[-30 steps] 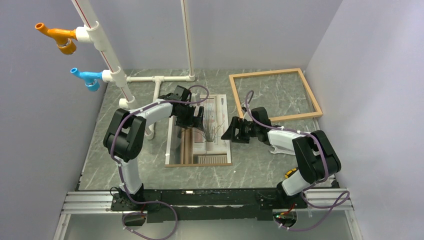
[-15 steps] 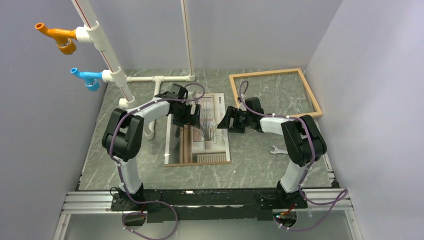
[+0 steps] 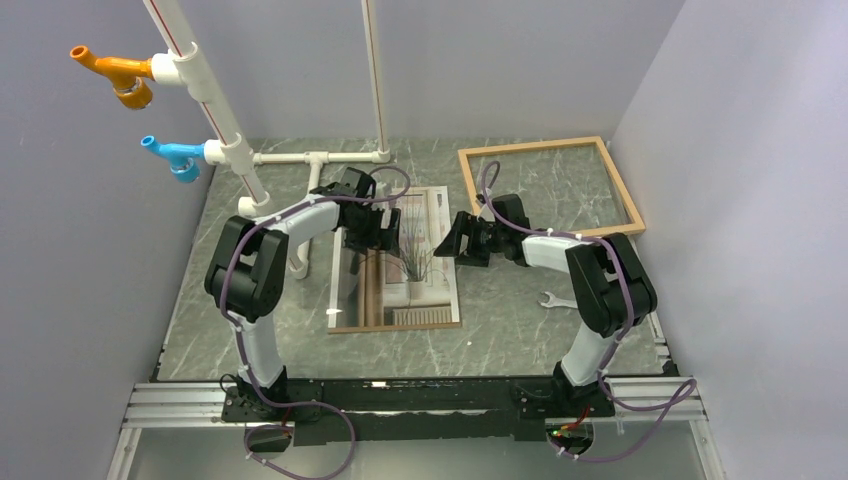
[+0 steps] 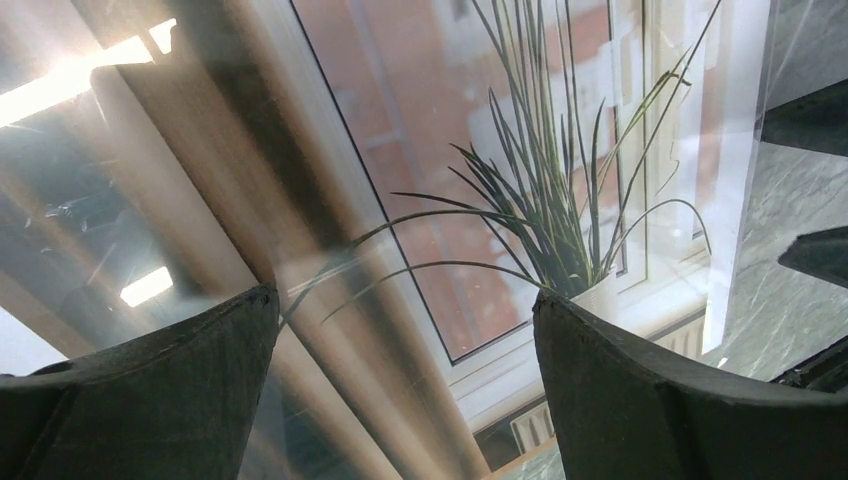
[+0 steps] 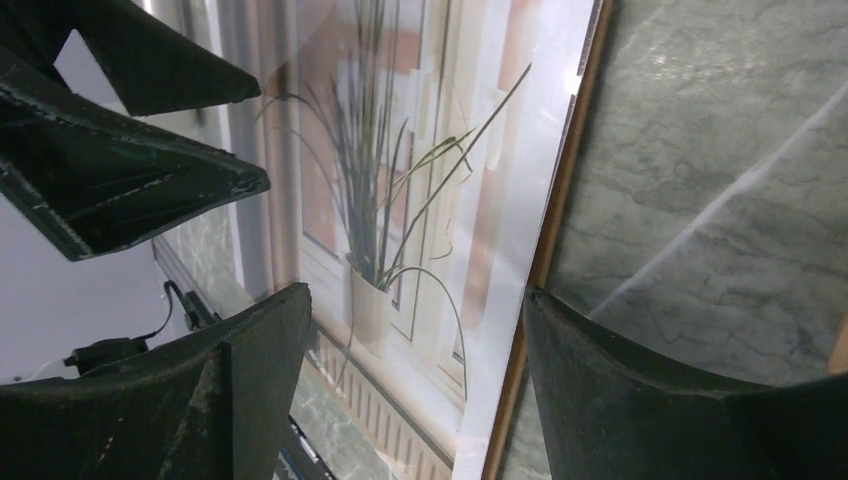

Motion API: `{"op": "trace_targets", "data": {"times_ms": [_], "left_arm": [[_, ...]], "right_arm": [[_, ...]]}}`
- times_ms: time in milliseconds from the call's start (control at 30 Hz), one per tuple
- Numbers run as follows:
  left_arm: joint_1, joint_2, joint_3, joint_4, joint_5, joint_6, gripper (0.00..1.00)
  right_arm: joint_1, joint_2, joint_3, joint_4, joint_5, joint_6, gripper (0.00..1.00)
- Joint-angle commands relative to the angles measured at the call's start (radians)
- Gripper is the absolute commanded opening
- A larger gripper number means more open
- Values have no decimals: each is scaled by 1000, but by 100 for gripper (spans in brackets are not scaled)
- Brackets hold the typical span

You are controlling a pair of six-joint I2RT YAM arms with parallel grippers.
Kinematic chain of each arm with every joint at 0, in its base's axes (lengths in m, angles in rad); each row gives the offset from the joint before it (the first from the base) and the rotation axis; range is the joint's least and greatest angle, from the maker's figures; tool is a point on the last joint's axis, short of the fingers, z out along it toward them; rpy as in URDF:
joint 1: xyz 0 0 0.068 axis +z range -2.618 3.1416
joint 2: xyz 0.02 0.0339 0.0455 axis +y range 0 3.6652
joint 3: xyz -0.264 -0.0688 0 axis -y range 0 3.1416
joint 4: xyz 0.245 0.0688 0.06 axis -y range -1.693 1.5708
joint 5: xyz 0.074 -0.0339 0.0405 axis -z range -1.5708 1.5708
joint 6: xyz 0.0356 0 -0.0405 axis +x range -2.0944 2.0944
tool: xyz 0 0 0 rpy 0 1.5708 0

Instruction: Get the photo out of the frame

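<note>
Saw from above the photo (image 3: 420,265) flat, the frame (image 3: 530,148) bare to its right; via left wrist, left claw (image 4: 405,300) wide and empty over it, perhaps to steady; via right wrist, right claw (image 5: 415,300) parted, empty, at its right edge, probably to lift.

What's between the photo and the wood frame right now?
The top view shows only the right gripper and its wrist over the strip of table between the photo and the frame; no loose object lies there.
</note>
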Motion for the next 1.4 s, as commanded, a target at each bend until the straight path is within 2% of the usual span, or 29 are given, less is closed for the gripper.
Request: {"op": "trace_targets", "data": {"times_ms": [0, 367, 733, 900, 1133, 1233, 1367], "left_arm": [[5, -103, 18, 13, -50, 34, 99], [5, -181, 5, 21, -115, 62, 99], [5, -157, 16, 12, -99, 63, 99], [5, -120, 29, -1, -84, 57, 99], [18, -106, 38, -15, -141, 60, 99], [29, -97, 46, -30, -168, 67, 99], [50, -67, 65, -58, -214, 75, 99]], "right_arm": [[2, -67, 2, 44, -48, 21, 78], [3, -51, -16, 88, -78, 57, 78], [3, -50, -31, 98, -96, 63, 78], [3, -50, -22, 27, -33, 35, 77], [-10, -18, 61, -40, 36, -18, 73], [-28, 33, 131, -60, 30, -21, 73], [-32, 79, 178, -56, 5, 7, 68]]}}
